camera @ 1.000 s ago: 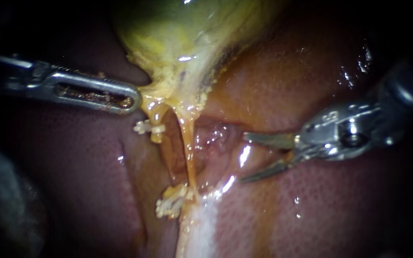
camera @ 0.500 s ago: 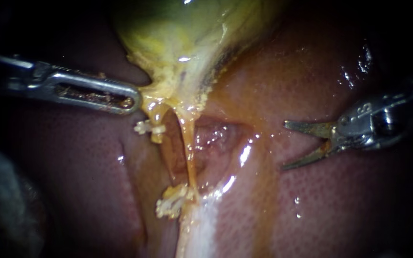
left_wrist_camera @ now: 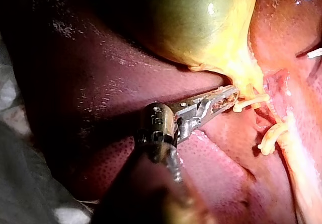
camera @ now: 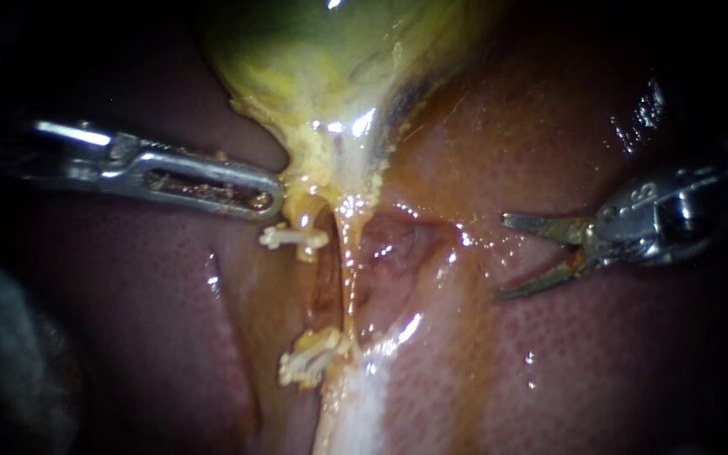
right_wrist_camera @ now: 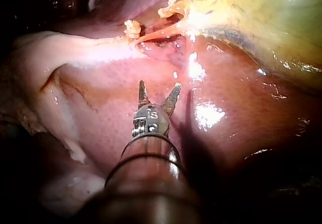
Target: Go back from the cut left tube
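Observation:
The yellow-green gallbladder [camera: 330, 67] narrows to a neck. My left instrument [camera: 270, 199] comes in from the left, its slotted jaws shut on that neck [left_wrist_camera: 229, 97]. Just below, the left tube's upper stump carries a white clip [camera: 292, 238]. Its lower stump carries white clips [camera: 309, 358]. Beside them the thin right tube [camera: 349, 278] runs unbroken down from the neck. My right instrument [camera: 503, 257] hangs well to the right over the liver [camera: 617, 354], its two pointed blades open and empty [right_wrist_camera: 159, 87].
A pale, shiny band of tissue [camera: 364, 404] runs down from the lower clips. A raw reddish hollow [camera: 398, 244] lies between the tubes and the right blades. Grey cloth [camera: 2, 362] shows at the far left.
My right instrument drew back to the right, away from the tubes, then held still with blades open. My left instrument then shifted right and a little down, carrying the gallbladder's neck and upper clip along.

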Robot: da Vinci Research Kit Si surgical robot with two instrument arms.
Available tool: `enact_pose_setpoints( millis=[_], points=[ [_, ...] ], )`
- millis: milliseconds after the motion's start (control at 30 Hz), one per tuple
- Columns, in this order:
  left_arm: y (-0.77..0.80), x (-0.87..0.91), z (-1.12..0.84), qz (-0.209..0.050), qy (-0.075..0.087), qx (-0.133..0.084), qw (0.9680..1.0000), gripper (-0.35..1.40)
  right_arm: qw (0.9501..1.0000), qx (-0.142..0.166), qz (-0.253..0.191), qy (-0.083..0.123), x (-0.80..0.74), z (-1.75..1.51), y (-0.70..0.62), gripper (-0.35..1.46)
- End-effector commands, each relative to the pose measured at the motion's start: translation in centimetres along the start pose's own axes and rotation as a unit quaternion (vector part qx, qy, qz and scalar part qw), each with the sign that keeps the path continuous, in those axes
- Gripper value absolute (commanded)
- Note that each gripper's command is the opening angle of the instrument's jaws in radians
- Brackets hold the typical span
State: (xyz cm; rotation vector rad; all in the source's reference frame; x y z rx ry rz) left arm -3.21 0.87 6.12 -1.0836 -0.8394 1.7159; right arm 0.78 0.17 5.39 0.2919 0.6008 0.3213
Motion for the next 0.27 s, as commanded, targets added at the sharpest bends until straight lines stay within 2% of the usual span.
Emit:
enact_pose_setpoints(
  millis=[33,267],
  points=[
    [0.0,0.0,0.0,0.0,0.0,0.0,1.0,-0.35,1.0,0.001,-0.001,0.0,0.0,-0.01,0.0,1.45],
    [0.0,0.01,-0.02,0.0,-0.001,-0.001,1.0,-0.35,1.0,0.006,0.001,-0.002,0.05,0.0,-0.01,1.45]
  ],
)
